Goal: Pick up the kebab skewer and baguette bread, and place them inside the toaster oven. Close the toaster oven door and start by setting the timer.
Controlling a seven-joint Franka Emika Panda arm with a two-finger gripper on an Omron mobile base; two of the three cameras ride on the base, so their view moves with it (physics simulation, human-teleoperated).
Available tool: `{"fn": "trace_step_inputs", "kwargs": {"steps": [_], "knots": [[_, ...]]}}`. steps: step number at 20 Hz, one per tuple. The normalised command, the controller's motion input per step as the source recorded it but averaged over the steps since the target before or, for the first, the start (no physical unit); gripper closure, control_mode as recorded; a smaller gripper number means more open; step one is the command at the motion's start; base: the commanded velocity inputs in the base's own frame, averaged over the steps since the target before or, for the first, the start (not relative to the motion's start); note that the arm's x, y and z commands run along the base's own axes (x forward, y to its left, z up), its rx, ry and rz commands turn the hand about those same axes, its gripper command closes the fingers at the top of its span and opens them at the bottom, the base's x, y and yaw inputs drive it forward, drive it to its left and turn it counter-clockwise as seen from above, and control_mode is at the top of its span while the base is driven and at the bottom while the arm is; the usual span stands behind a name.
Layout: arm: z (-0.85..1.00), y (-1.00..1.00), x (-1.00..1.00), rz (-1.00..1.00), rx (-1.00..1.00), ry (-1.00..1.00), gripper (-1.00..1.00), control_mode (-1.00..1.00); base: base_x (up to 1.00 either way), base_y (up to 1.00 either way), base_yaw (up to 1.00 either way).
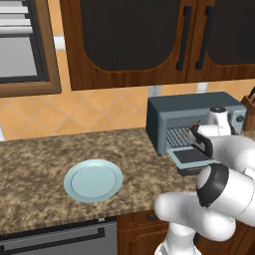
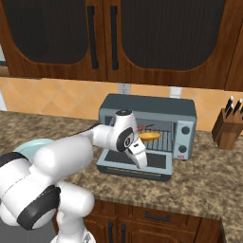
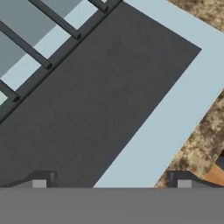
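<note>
The toaster oven [image 2: 147,108] stands on the counter with its toaster oven door [image 2: 159,162] folded down flat, and it also shows at the right as the toaster oven [image 1: 184,107]. On the wire rack inside lies the baguette bread [image 2: 151,136]. Just behind it, the kebab skewer [image 2: 142,127] shows a red chunk and a thin stick. My gripper [image 2: 142,163] hangs open just above the lowered door, pointing down at it. In the hand view my gripper [image 3: 111,183] holds nothing and faces the door's dark glass [image 3: 87,109].
A pale blue plate [image 1: 93,180] lies on the granite counter to the left of the oven. A wooden knife block [image 2: 228,126] stands to the oven's right. Two round knobs [image 2: 184,128] sit on the oven's right side. Dark wooden cabinets hang above.
</note>
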Motion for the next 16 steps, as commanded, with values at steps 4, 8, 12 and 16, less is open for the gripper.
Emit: {"fn": "trace_step_inputs", "kwargs": {"steps": [4,8,12,16], "knots": [[-0.14,0.00,0.26,0.00,0.01,0.00,-1.00,-1.00,0.00,0.00,0.00],[-0.17,0.03,0.28,0.00,0.01,-0.01,-1.00,-1.00,0.00,0.00,0.00],[-0.17,0.09,0.37,-0.01,0.02,-0.02,-1.00,-1.00,0.00,0.00,0.00],[-0.21,0.12,0.32,-0.02,0.01,-0.01,-1.00,-1.00,0.00,0.00,0.00]]}}
